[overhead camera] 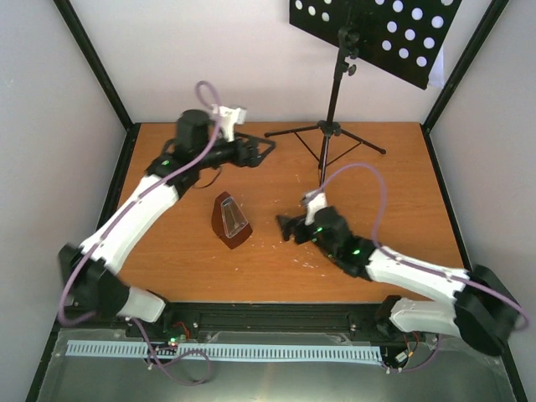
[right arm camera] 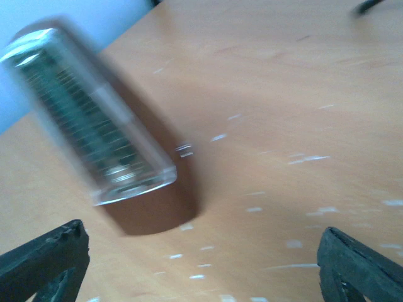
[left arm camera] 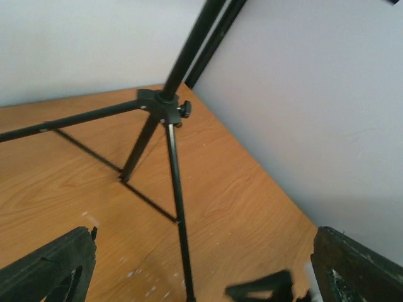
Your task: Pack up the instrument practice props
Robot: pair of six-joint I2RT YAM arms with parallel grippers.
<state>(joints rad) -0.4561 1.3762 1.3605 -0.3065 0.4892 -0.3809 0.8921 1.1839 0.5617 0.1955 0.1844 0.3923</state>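
— Red-brown and upright, the metronome stands near the middle of the bench. The right gripper sits just beside it at its 3 o'clock, spread wide and touching nothing.

— Which step is that?

— An approach to the metronome, I'd judge; nothing looks packed yet. The next move calls for centring the pyramid between the jaws and closing low enough not to tip it.

— And the left arm?

— The left gripper is at the metronome's 1 o'clock, also spread and empty. It faces the music stand, which stands toward the bench's 1 o'clock.

— What do the wrist views add?

— The right wrist shows the clear cover, blurred, leaning toward 11 o'clock above its fingers. The left wrist shows the tripod hub with its knob and splayed legs. Only the overhead view shows the perforated desk.
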